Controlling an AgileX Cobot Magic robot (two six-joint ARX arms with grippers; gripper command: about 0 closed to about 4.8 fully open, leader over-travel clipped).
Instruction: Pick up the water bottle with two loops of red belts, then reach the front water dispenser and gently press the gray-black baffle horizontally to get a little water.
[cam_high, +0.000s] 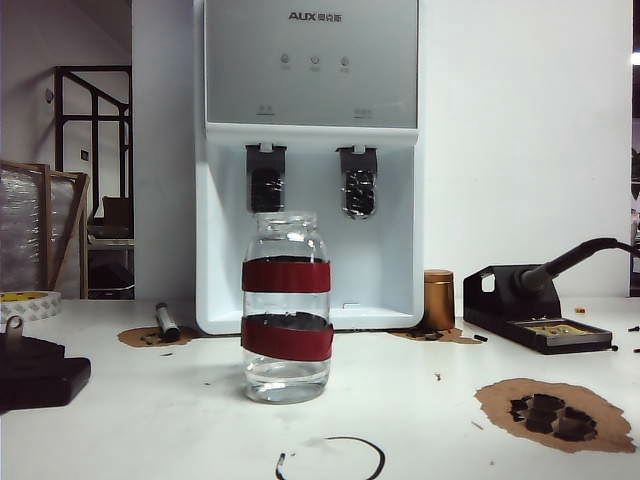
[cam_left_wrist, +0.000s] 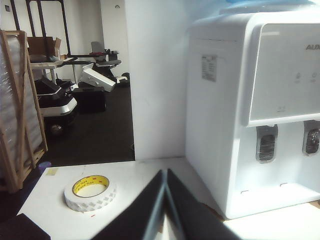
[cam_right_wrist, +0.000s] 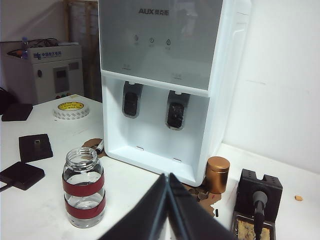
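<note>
Right up front on the white table (cam_high: 150, 420) you've got a thin black loop of wire or cord (cam_high: 332, 455), and just behind it stands the water bottle (cam_high: 287, 310), upright, lid off, two red belts around its clear body and a bit of water (cam_high: 286, 378) sitting in the bottom. It's parked directly in front of the water dispenser (cam_high: 310, 160), lined up between the two gray-black baffles (cam_high: 265, 180) in the recessed bay, but not touching the machine.

Neither arm shows up in the exterior view. Your left gripper (cam_left_wrist: 165, 200) has its black fingers pressed tight together with nothing between them, hanging over the table off to the dispenser's left, near a roll of white tape (cam_left_wrist: 90, 192). Your right gripper (cam_right_wrist: 167, 205) is the same deal, fingers pinched together and empty, sitting back from the bottle, which stands well apart from it.

Other stuff around: a small copper cylinder (cam_high: 438, 300) right beside the dispenser's right corner, a black soldering iron stand (cam_high: 535, 310) further right, a marker (cam_high: 166, 322) by the left corner, and a brown patch with dark bits (cam_high: 555, 412) on the right front of the table.
</note>
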